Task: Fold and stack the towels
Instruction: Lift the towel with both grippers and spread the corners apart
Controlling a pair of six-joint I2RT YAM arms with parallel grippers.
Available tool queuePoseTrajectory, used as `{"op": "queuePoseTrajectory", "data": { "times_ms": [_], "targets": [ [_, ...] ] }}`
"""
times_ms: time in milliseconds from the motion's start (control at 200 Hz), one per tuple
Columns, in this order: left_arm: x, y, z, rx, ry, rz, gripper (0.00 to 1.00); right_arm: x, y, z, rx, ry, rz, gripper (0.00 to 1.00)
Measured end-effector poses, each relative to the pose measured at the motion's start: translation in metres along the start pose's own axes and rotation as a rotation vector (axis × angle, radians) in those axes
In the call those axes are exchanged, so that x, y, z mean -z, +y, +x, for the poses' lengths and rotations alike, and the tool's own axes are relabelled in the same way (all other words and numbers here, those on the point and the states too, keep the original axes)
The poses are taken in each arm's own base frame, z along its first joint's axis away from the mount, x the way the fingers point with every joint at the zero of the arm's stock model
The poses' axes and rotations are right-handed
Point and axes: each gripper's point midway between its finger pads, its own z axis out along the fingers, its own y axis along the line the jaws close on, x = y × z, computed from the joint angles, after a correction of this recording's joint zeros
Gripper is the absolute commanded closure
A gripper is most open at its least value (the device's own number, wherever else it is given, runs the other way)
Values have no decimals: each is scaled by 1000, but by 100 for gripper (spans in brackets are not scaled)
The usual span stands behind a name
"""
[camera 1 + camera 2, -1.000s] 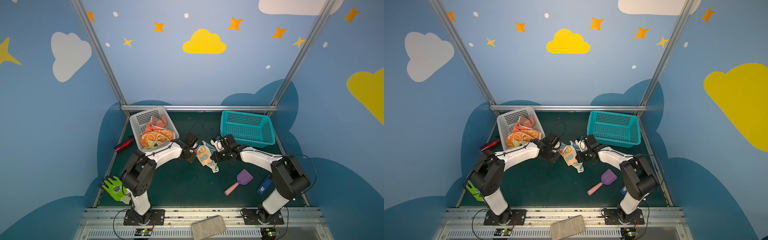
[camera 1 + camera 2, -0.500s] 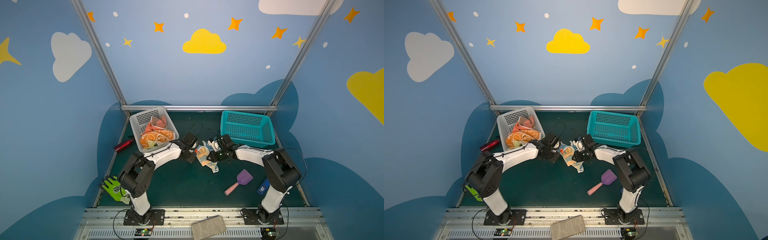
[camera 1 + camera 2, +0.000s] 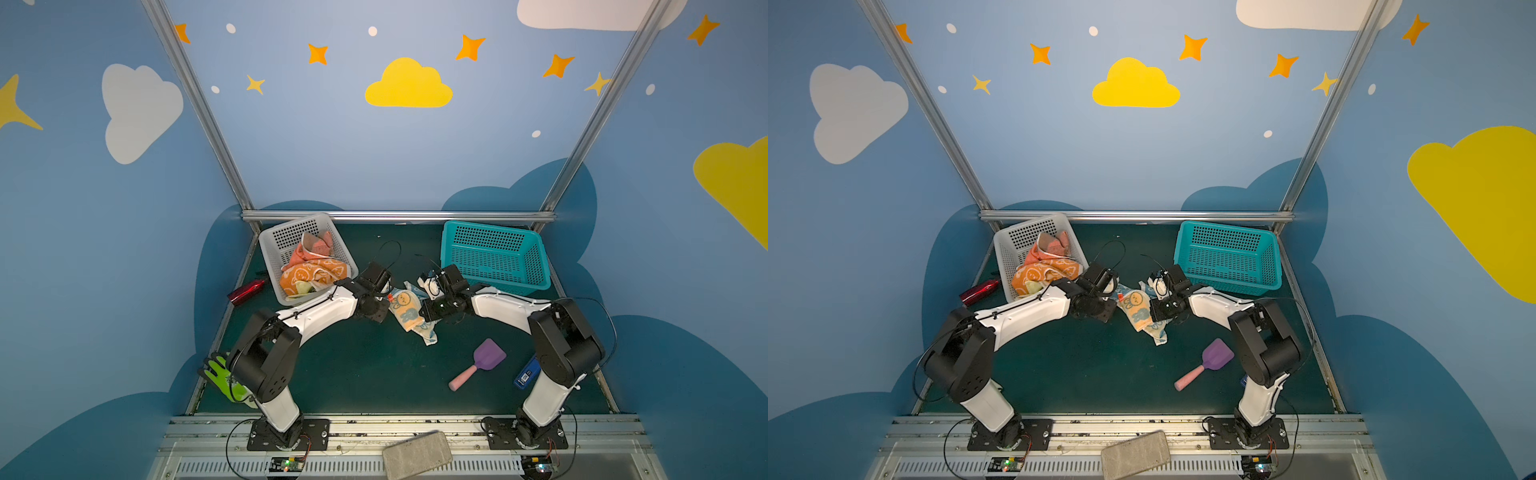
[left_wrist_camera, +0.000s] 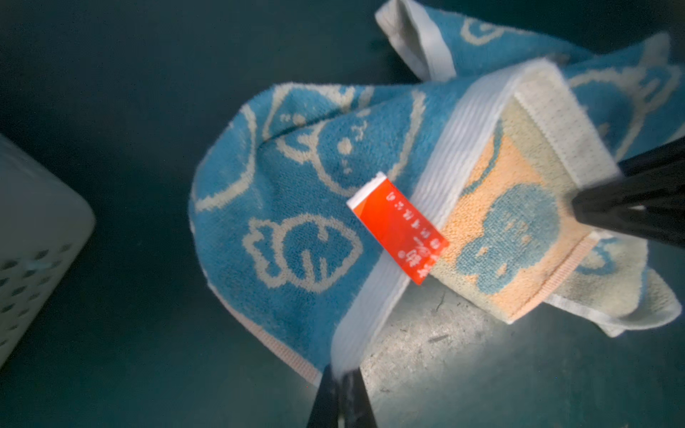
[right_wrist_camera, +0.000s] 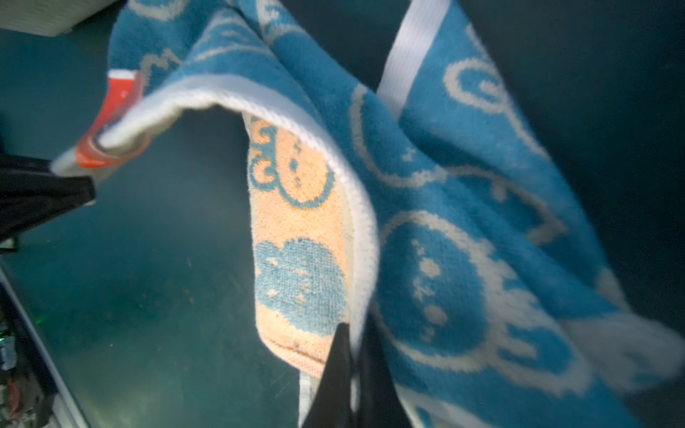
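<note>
Shows, in both top views, a blue towel [image 3: 409,309] with white rabbits bunched at the middle of the dark green bench [image 3: 353,365], between the two arms. Shows the left tool [image 4: 339,372] clenched on the towel's white hem, near a red label [image 4: 398,233] sewn to that hem. Shows the right tool [image 5: 352,344] likewise clenched, pinching the same white hem where a pale orange underside with blue rabbits folds over. Catches each tool's black tip in the opposite wrist view, one at either end of the hem, with the hem arching between them and the rest of the cloth trailing on the bench toward the front.

Places a white basket [image 3: 291,237] at the far left, holding an orange towel [image 3: 311,274] and a salmon towel [image 3: 322,245], both crumpled. Places a teal basket [image 3: 498,232] at the far right.

Adds, well apart from the blue towel:
- a purple scoop [image 3: 482,361] with a pink handle, near the right arm
- a small blue item [image 3: 525,374] just beside that arm
- a red bottle [image 3: 246,289] lying beside the white basket
- a lime glove [image 3: 226,380] at the left edge, partly behind the left arm
- a grey block [image 3: 417,455] on the front rail
</note>
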Motion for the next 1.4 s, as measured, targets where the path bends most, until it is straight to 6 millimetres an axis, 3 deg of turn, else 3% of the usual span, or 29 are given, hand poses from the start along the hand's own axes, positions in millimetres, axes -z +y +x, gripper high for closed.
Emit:
{"op": "queuePoseTrajectory", "data": {
  "times_ms": [105, 170, 350, 516, 651, 846, 1086, 1226, 1402],
  "targets": [
    [20, 8, -18, 22, -63, -43, 96, 30, 0, -26, 43, -72, 74, 100],
    [41, 14, -36, 45, -132, -69, 96, 60, 2, -50, 71, -154, 130, 100],
    [124, 24, -98, 113, -391, -91, 96, 154, 16, -112, 179, -434, 247, 100],
    [192, 24, -136, 128, -559, -64, 96, 224, 30, -133, 272, -672, 306, 100],
    [242, 21, -154, 112, -646, -43, 96, 271, 45, -145, 342, -780, 333, 100],
    [311, 7, -154, 60, -751, 36, 96, 329, 72, -152, 447, -898, 331, 100],
    [388, -14, -129, -9, -882, 173, 96, 391, 119, -139, 569, -1010, 217, 100],
    [416, -20, -114, -32, -932, 232, 96, 417, 145, -127, 624, -1054, 135, 100],
    [436, -27, -90, -47, -961, 317, 96, 427, 164, -103, 673, -1061, 48, 100]
  ]
}}
